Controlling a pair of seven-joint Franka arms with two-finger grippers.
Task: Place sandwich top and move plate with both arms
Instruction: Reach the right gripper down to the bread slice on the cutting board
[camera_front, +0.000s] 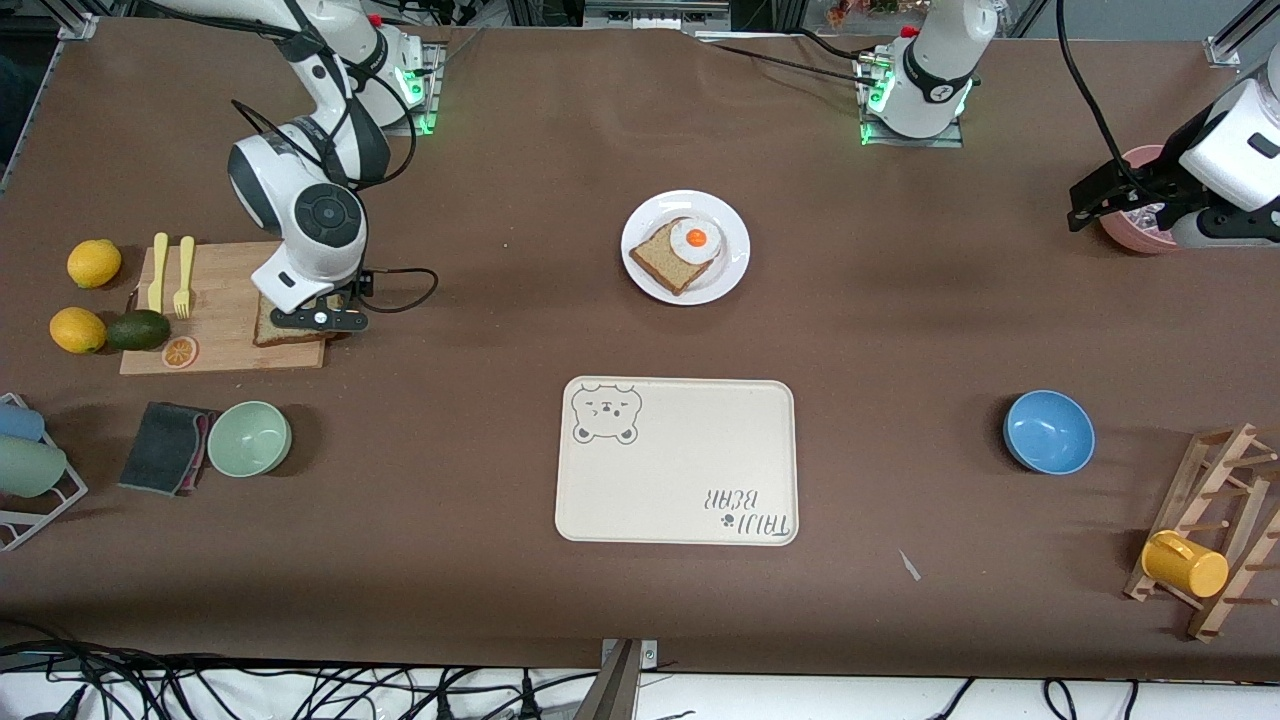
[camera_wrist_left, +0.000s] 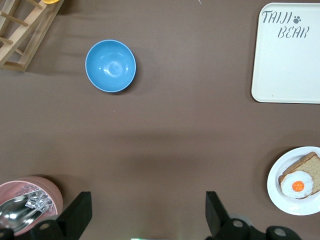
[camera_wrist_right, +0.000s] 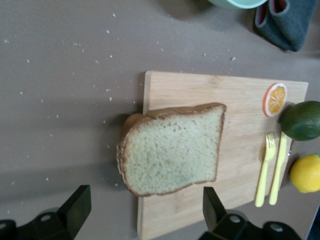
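Over the wooden cutting board (camera_front: 225, 310), the right gripper (camera_wrist_right: 142, 212) hangs with fingers spread wide above the sandwich top (camera_wrist_right: 172, 149), which overhangs the board's edge. On the bench, the plate (camera_front: 730, 230) carries bread and egg. Apart, the left gripper (camera_wrist_left: 147, 217) waits, wide open and empty.

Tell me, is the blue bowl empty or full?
Empty. The blue bowl stands upright on the table, and the left wrist view shows only its bare inside.

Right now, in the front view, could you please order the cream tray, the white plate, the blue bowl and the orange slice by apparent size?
1. cream tray
2. plate
3. blue bowl
4. orange slice
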